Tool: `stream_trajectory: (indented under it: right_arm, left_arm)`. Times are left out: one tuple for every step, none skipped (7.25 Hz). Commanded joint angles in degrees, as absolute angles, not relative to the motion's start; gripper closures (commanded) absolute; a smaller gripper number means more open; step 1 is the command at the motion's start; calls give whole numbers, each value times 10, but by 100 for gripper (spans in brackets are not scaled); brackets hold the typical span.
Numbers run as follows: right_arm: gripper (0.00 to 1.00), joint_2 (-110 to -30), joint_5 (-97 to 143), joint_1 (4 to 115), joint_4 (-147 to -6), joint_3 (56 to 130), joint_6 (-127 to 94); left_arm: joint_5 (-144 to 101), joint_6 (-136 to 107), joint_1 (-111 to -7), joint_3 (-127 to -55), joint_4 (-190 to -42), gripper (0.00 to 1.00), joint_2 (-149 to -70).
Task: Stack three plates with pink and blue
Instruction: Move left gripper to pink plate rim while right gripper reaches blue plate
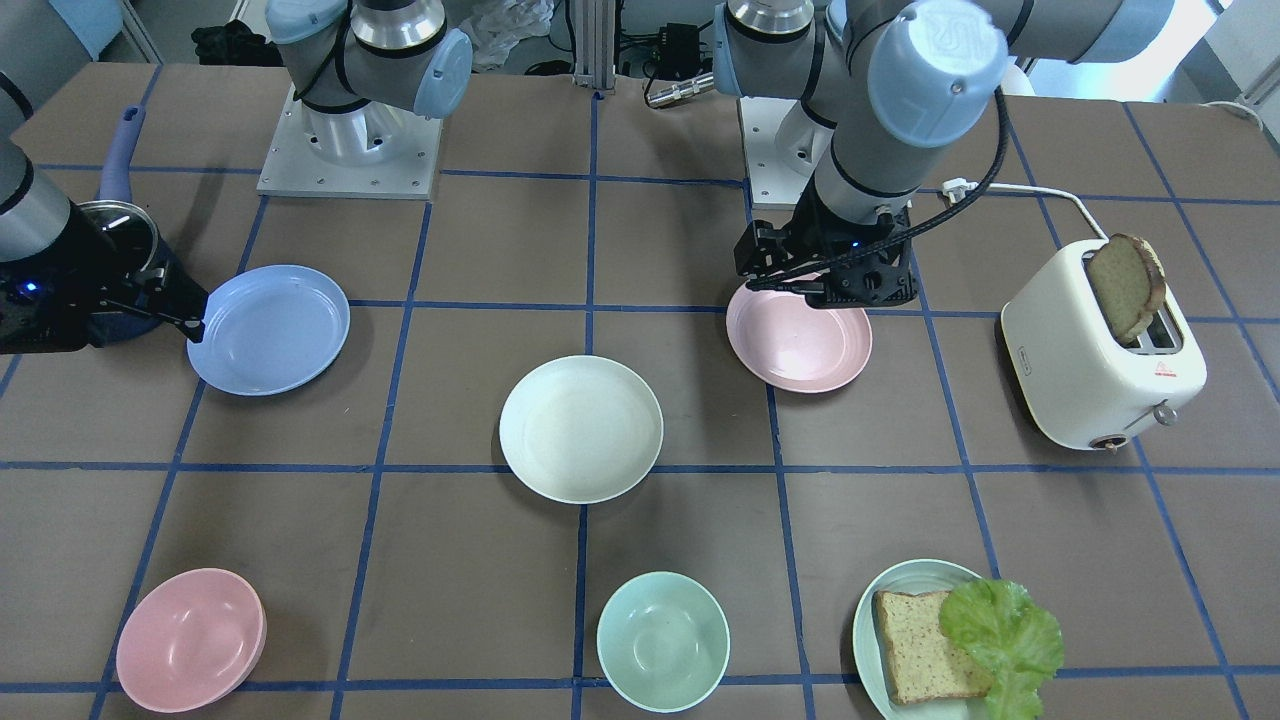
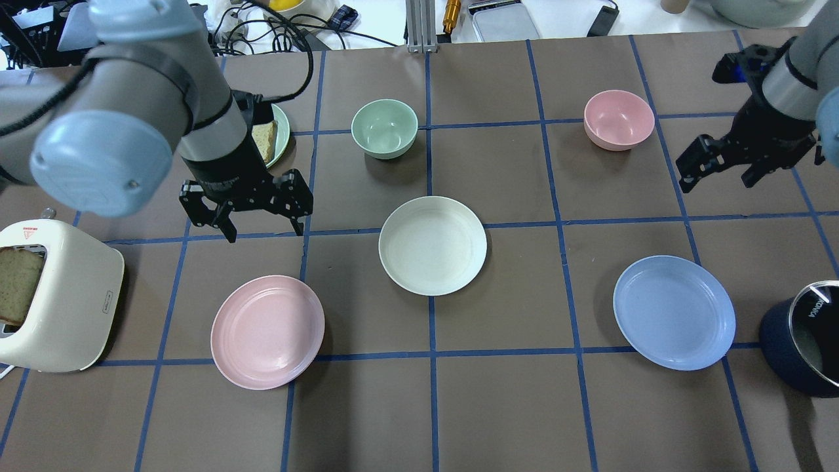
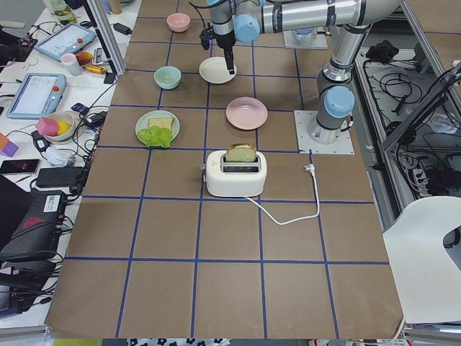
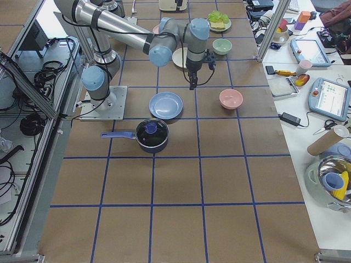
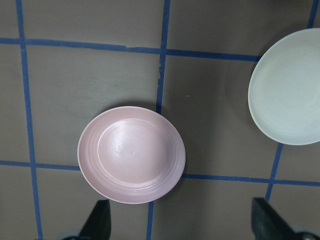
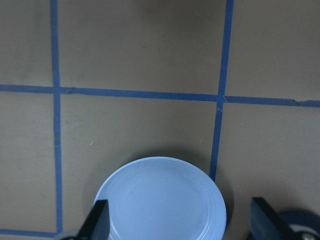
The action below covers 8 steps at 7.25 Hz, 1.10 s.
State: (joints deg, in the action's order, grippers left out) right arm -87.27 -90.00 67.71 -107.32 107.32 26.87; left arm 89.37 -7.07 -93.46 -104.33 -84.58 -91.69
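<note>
Three plates lie apart on the table. The cream-white plate (image 2: 432, 246) is in the middle, the pale pink plate (image 2: 267, 332) to its left, the light blue plate (image 2: 674, 312) to its right. My left gripper (image 2: 264, 229) is open and empty, hovering above the table just beyond the pink plate (image 5: 131, 155); the cream plate (image 5: 287, 87) shows at the edge of that wrist view. My right gripper (image 2: 716, 182) is open and empty, high above the table beyond the blue plate (image 6: 160, 200).
A white toaster (image 2: 49, 295) with a bread slice stands at the left edge. A dark pot (image 2: 806, 341) sits right of the blue plate. A mint bowl (image 2: 384, 128), a pink bowl (image 2: 619, 119) and a green plate (image 1: 905, 578) with bread and lettuce lie farther away.
</note>
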Motion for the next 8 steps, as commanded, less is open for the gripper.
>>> stream_trajectory:
  right_arm:
    - [0, -871, -896, 627, -1137, 1156, 327]
    - [0, -865, -894, 596, -1145, 1179, 351]
    - [0, -867, -894, 583, -1150, 1201, 397]
    - [0, -862, -893, 582, -1194, 1215, 400]
    - [0, -832, -904, 578, -1236, 1229, 395]
    - [0, -808, -904, 569, -1242, 1231, 394]
    - [8, -805, -904, 568, -1238, 1231, 393]
    - [13, -801, -905, 568, -1234, 1232, 393]
  left_arm:
    - [896, -71, -959, -1188, -665, 0, -925]
    - [895, -69, -967, -1252, -562, 0, -935]
    - [897, -66, -969, -1304, -491, 0, -935]
    - [896, -70, -969, -1331, -463, 0, -938]
    - [894, -72, -970, -1338, -461, 3, -941]
    - [893, -75, -970, -1342, -462, 33, -948]
    - [895, -77, -970, -1346, -461, 51, -950]
    - [897, -77, -970, -1345, -461, 80, -950]
